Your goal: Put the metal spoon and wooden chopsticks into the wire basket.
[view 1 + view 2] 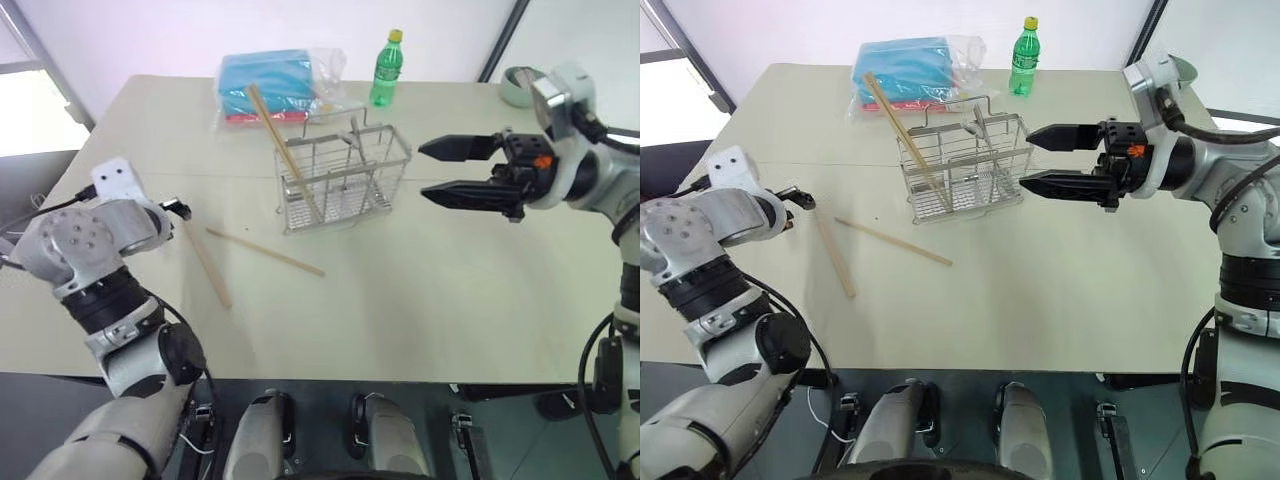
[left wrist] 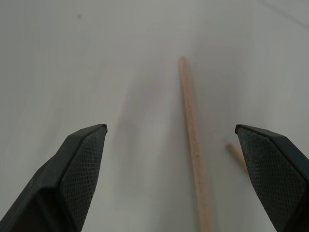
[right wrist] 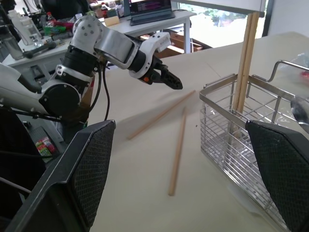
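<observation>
Two slim wooden chopsticks point(image 1: 266, 252) flat on matte table point(image 1: 420, 300); both pincers, left point(image 2: 176, 169) and right point(image 1: 432, 171), wide open, empty.

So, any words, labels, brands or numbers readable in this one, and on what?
No text can be read.
Green bottle: its label is too small to read.
Blue packet in the clear bag: no legible print.
Small packet on the floor: print too blurred to read.
Laptop screen on the far desk: too blurred to read.
</observation>
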`<move>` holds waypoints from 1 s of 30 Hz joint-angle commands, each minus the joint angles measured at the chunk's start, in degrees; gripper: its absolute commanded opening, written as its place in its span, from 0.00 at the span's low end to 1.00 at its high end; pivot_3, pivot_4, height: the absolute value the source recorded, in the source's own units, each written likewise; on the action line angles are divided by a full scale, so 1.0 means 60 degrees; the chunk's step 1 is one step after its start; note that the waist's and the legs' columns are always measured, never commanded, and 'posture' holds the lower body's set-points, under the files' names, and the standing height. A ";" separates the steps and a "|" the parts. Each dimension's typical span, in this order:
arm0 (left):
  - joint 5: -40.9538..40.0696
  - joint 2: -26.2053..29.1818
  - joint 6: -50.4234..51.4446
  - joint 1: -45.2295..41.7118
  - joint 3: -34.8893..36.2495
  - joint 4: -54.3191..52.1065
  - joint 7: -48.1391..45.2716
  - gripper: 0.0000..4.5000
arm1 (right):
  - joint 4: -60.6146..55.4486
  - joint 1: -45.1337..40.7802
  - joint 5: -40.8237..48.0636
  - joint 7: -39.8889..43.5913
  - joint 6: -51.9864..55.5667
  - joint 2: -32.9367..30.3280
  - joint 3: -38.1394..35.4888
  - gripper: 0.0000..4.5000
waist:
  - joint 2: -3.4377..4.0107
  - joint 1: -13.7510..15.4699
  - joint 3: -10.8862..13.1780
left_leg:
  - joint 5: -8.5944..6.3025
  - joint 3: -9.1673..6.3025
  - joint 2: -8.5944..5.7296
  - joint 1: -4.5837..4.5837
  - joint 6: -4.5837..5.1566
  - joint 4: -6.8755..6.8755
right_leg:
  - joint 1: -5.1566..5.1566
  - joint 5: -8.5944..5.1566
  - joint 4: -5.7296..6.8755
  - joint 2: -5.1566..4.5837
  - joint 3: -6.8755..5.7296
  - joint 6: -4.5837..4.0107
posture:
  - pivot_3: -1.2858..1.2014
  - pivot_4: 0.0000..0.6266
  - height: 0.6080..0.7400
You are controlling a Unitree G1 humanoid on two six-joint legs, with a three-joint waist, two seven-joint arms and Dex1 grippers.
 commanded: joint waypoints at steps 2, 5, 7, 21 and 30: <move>0.0896 0.0436 -0.0403 -0.0490 -0.0582 0.1171 -0.0717 1.00 | -0.0445 0.0143 0.0363 -0.0359 0.0007 -0.0081 -0.0544 0.98 | 0.0000 0.0008 0.0000 | 0.0000 0.0002 0.0000 -0.0002 0.0000 0.0000 | -0.0001 0.0000 0.0000 0.0000 0.0000 0.0000 | 0.52 0.24 0.75; 0.1359 0.0386 -0.0743 -0.0663 -0.0630 0.1832 -0.0996 1.00 | -0.0543 0.0328 0.0496 -0.0532 0.0059 -0.0138 -0.0686 0.98 | 0.0000 0.0009 0.0000 | 0.0000 0.0001 0.0000 -0.0005 0.0000 0.0000 | -0.0001 0.0000 -0.0002 -0.0001 0.0000 0.0001 | 0.52 0.24 0.75; 0.1619 0.0312 -0.1142 -0.0777 -0.0699 0.2321 -0.1158 1.00 | -0.0629 0.0448 0.0598 -0.0657 0.0105 -0.0170 -0.0804 0.98 | 0.0000 0.0010 0.0000 | 0.0000 0.0000 0.0000 -0.0006 0.0000 0.0000 | -0.0002 0.0000 -0.0002 -0.0002 -0.0001 0.0001 | 0.52 0.24 0.75; 0.2451 0.0188 -0.2812 -0.1613 -0.0518 0.4464 -0.1737 0.02 | -0.1010 0.0923 0.1026 -0.1020 0.0179 -0.0349 -0.1133 0.99 | 0.0005 0.0167 -0.0003 | -0.0002 0.0004 -0.0006 -0.0002 0.0003 -0.0001 | -0.0003 0.0001 0.0000 -0.0020 -0.0007 0.0002 | 0.52 0.24 0.75; 0.2551 0.0526 -0.4015 -0.1790 -0.0432 0.3942 -0.1937 0.02 | -0.0693 0.1139 0.0807 -0.0691 -0.0088 -0.0692 -0.1037 0.99 | 0.0002 0.0223 -0.0002 | -0.0004 0.0015 -0.0006 -0.0008 0.0007 -0.0001 | -0.0013 0.0002 -0.0001 -0.0024 -0.0007 0.0003 | 0.52 0.24 0.75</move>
